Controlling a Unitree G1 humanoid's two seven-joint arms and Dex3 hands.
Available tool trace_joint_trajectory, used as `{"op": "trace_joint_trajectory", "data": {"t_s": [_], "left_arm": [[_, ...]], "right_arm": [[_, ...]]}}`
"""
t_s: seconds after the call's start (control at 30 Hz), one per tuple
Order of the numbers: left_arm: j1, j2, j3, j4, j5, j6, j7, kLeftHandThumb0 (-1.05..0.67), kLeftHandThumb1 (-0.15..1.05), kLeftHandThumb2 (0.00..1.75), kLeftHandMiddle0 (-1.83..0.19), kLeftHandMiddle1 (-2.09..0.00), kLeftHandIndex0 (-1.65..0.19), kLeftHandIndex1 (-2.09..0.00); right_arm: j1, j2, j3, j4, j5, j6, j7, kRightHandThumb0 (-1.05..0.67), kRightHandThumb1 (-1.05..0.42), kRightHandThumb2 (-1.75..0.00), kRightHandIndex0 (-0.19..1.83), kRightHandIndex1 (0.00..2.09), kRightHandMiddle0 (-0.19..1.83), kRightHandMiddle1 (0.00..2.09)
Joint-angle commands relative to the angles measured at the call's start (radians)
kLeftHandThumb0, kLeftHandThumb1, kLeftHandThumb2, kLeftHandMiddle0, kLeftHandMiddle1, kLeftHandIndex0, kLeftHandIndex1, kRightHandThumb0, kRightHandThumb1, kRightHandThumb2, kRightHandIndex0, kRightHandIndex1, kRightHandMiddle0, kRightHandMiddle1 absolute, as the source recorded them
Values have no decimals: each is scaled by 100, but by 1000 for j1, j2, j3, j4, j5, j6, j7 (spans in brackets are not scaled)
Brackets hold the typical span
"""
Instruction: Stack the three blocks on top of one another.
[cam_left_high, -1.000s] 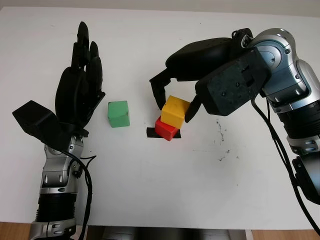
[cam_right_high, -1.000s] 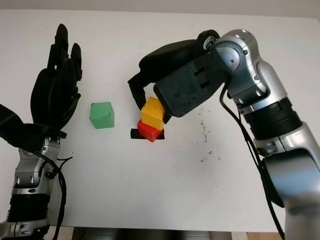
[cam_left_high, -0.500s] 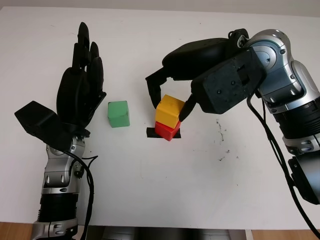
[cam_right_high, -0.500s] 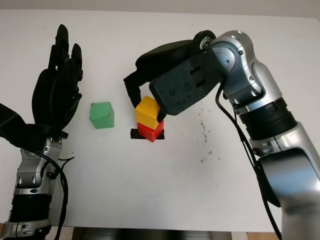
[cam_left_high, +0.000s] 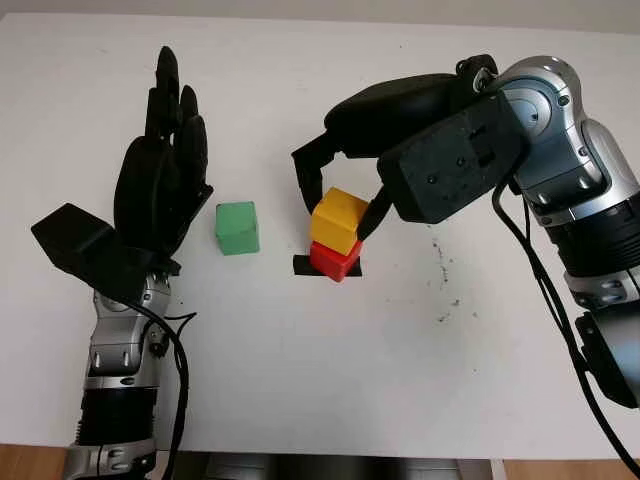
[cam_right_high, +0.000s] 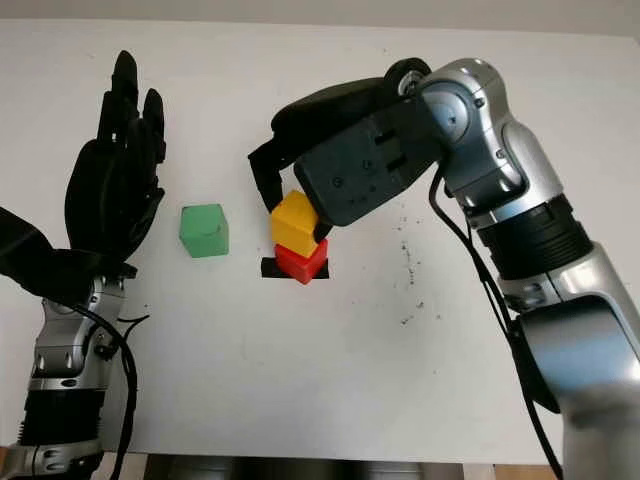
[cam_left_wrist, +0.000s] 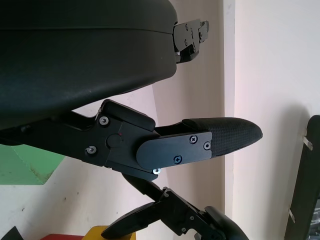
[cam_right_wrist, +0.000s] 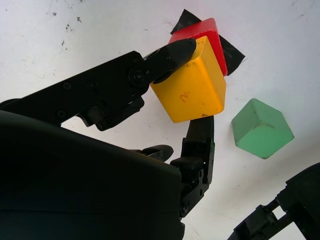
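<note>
Yellow block over red, pinched by right hand.
Green block lies just beside open left hand.

yellow block: I see smooth, matt plastic
right hand: matt black plastic shell
bench: matt white, scuffed

Black 3-finger hands: left hand, right hand. Silver jointed forearms, black cables, small screws on finger links.

Twin head eyes down on table; close wrist cameras.
</note>
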Motion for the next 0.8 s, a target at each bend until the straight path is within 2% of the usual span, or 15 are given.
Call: {"op": "trace_joint_trajectory", "data": {"t_s": [0.0, 0.23, 0.47, 0.57, 0.77], "left_arm": [[18, -2, -4, -18, 2, -2, 4, -81, 105, 56, 19, 0, 19, 0], [19, -1, -3, -20, -3, -6, 0, -81, 105, 55, 19, 0, 19, 0], [17, -4, -2, -17, -5, -6, 2, -81, 105, 55, 19, 0, 19, 0], [15, -7, -2, -10, -7, -7, 1, -81, 105, 55, 19, 0, 19, 0], [14, -13, -2, -7, -8, -6, 3, -81, 105, 54, 19, 0, 19, 0]], "right_arm": [[-5, -4, 3, -29, 0, 0, 10, -44, -95, -6, 38, 4, 41, 145], [12, -9, 0, -52, 14, 26, 44, -44, -94, -5, 34, 2, 38, 140], [20, -5, -6, -62, 30, 87, 69, -55, -92, -5, 19, 1, 10, 118], [24, -3, -13, -60, 45, 76, 56, -56, -90, -5, 15, 1, 3, 103], [32, -12, -24, -48, 57, 53, 23, -61, -85, -5, -6, 1, -9, 37]]}}
